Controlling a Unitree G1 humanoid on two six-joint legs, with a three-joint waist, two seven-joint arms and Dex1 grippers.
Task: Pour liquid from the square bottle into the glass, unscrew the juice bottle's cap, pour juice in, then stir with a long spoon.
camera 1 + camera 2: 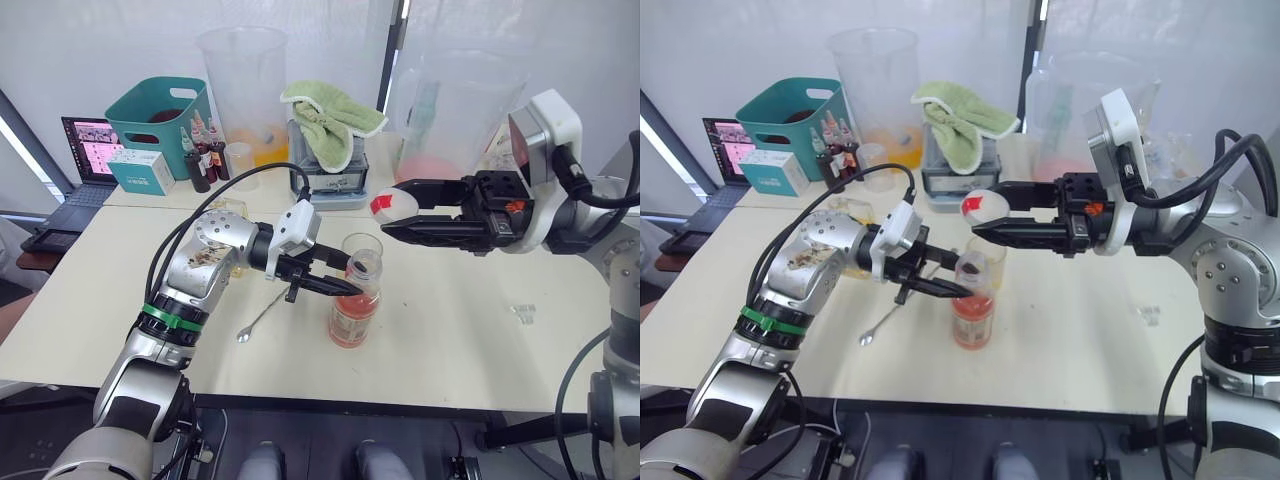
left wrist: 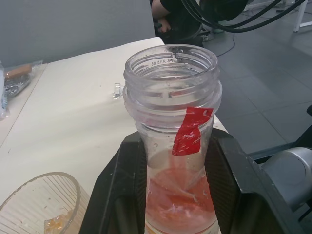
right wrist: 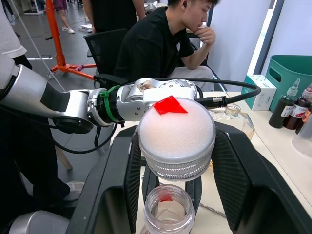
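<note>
Left end effector (image 1: 335, 284) clamped around open juice bottle (image 1: 355, 305); right end effector (image 1: 395, 215) gripping white cap (image 3: 176, 136).

Head stereo pair downward; wrist cams close on bottle (image 2: 171, 146).

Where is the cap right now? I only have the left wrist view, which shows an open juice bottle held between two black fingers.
Observer: The right gripper holds the white cap just above the juice bottle.
Operator: Is the spoon in play yet?
Observer: No, the long spoon lies on the table beside the bottle, on the robot's left.
Operator: How full is the bottle?
Observer: Reddish juice fills roughly its lower third.
</note>
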